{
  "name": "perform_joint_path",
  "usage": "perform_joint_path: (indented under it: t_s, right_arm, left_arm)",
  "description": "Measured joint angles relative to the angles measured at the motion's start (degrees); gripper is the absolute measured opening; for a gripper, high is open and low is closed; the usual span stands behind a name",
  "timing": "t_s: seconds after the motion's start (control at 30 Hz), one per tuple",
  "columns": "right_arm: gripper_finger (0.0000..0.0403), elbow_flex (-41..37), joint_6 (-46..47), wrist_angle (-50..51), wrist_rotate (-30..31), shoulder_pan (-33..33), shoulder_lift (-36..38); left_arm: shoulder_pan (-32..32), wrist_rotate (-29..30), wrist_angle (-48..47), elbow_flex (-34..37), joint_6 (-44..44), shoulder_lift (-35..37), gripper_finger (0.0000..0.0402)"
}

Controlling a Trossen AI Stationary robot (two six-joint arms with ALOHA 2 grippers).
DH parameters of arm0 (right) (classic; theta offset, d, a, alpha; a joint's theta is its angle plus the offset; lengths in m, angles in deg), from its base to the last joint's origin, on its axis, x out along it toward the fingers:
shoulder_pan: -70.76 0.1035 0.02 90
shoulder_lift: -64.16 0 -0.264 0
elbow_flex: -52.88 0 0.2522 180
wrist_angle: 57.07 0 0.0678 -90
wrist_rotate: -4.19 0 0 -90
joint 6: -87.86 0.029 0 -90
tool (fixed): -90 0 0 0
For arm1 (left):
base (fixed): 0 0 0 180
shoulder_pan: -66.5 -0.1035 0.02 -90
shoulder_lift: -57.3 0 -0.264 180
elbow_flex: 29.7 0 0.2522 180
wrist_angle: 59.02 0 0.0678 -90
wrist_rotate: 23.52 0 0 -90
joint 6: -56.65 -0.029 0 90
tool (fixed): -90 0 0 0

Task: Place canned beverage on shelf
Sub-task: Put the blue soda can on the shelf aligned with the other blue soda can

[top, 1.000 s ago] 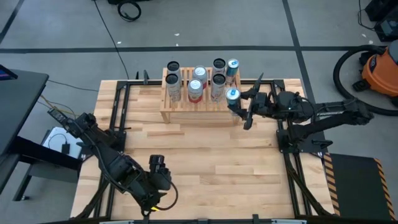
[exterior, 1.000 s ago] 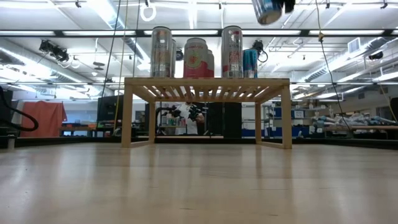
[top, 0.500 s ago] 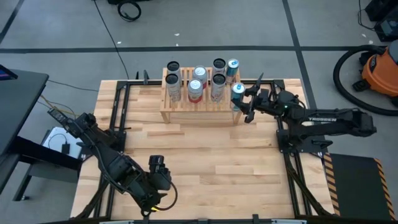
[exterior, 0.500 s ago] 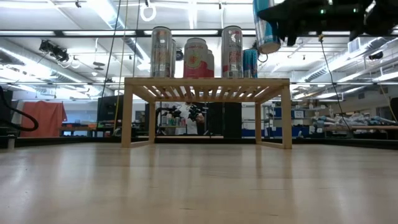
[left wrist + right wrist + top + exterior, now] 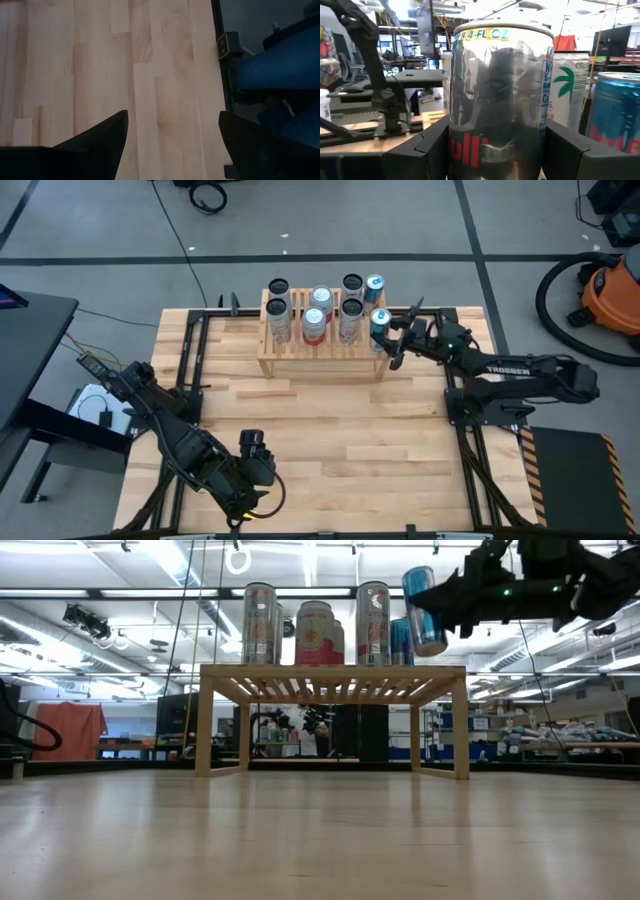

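Setting: workshop with grey floor; a butcher-block table (image 5: 320, 430) of pale wood strips, framed by black rails. Orange shop vacuum (image 5: 612, 285) on the floor at the far right. A person's blue-clad legs show past the table edge in the left wrist view.

Item 1. Low rectangular shelf (image 5: 320, 348) of light natural wood, slatted top, plain side legs, standing at the table's far edge. Already holds seven upright cans: four silver-grey with dark tops, two pinkish-red and white, one blue and silver at the far right corner.

Item 2. Slim silver-and-blue beverage can (image 5: 380, 327), pinched by the right gripper (image 5: 390, 340), whose fingers press on its two sides. In the low view the can (image 5: 424, 610) hangs above the shelf's right end, tilted, base clear of the slats, just in front of the blue can at the back.

Item 3. Right arm, reaching in from the table's right side toward the shelf's right end.

Item 4. Left gripper (image 5: 250, 445), parked near the table's front edge, well apart from the shelf, fingers spread with nothing between them.

Governing relation: the free slot lies directly below the held can, at the right front of the shelf top. The can's long axis leans off vertical; by my judgement it needs righting, then a straight descent. Risk: nudging the blue can close behind it.
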Motion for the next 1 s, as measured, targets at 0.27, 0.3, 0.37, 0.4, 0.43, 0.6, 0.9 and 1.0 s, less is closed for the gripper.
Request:
perform_joint_path:
  t_s: [0.27, 0.3, 0.37, 0.4, 0.43, 0.6, 0.9, 1.0]
  right_arm:
    - [0.0244, -1.8, -0.3, -14.2, -1.1, -1.2, -5.2]
    - [0.0244, -2.5, -0.4, -16.4, -1.3, -1.4, -5.7]
    - [0.0244, -3.9, -0.4, -19.3, -1.4, -2.1, -6.4]
    - [0.0244, -4.3, -0.5, -19.8, -1.7, -2.6, -6.6]
    - [0.0244, -4.6, -0.5, -19.9, -2.3, -3.2, -6.9]
    - [0.0244, -4.8, -0.4, -20.2, -6.9, -6.3, -8.6]
    - [0.0244, -4.8, -0.2, -24.5, -9.9, -9.5, -13.2]
    - [0.0244, -4.8, 0.8, -27.1, -10.4, -10.6, -15.1]
  left_arm:
    - [0.0, 0.0, 0.0, 0.0, 0.0, 0.0, 0.0314]
    - [0.0, 0.0, 0.0, 0.0, 0.0, 0.0, 0.0314]
    - [0.0, 0.0, 0.0, 0.0, 0.0, 0.0, 0.0314]
    - [0.0, 0.0, 0.0, 0.0, 0.0, 0.0, 0.0314]
    - [0.0, 0.0, 0.0, 0.0, 0.0, 0.0, 0.0314]
    - [-0.1, 0.0, 0.0, 0.0, 0.0, 0.0, 0.0314]
    - [-0.3, 0.0, 0.0, 0.0, -0.1, 0.0, 0.0314]
    - [-0.3, 0.0, 0.0, 0.0, -0.1, 0.0, 0.0314]
